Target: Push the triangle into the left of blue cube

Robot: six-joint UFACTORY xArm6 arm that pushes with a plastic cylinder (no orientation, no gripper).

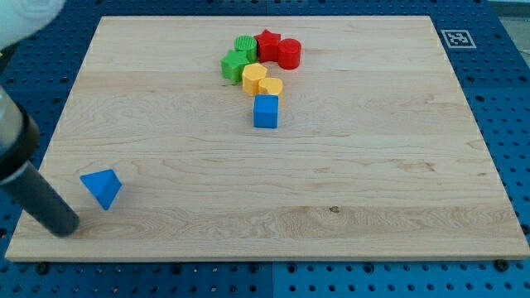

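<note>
A blue triangle [102, 188] lies near the board's lower left corner. A blue cube [266, 111] sits above the board's middle, far to the triangle's upper right. My tip [68, 229] sweeps low over the board just to the lower left of the triangle, a small gap apart from it. The dark rod runs up and left from the tip out of the view.
Above the cube is a tight cluster: a yellow hexagon [254, 76], a yellow heart [271, 87], a green star [234, 64], a green cylinder [246, 45], a red star [267, 44] and a red cylinder [289, 54]. The wooden board [373, 174] lies on a blue pegboard.
</note>
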